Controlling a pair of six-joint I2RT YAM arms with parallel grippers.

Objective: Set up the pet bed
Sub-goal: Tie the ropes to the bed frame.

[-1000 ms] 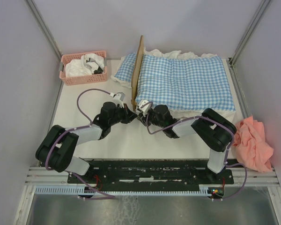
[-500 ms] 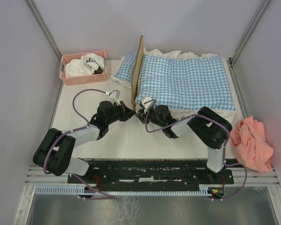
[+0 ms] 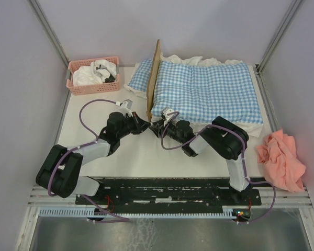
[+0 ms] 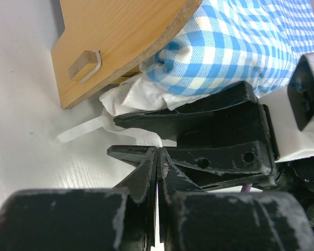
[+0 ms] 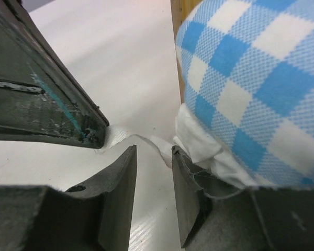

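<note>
Bedding's on; the corner tie looks like what's left.
The left gripper (image 4: 157, 151) is pinched shut right by the white tie (image 5: 146, 140), and the right gripper (image 5: 154, 172) is narrowly open at it, clamping nothing. Beyond them the bed (image 4: 110, 36) sits towards the back of the table, headboard upright, with gingham bedding (image 3: 209, 89) covering it.

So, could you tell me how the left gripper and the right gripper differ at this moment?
The left gripper is shut, jaws pressed together; the right gripper is open, with a gap between its jaws. The left gripper reaches in from left of the wooden headboard; the right gripper comes along the gingham bedding. Both sit low, tips close by the headboard's near corner.
</note>
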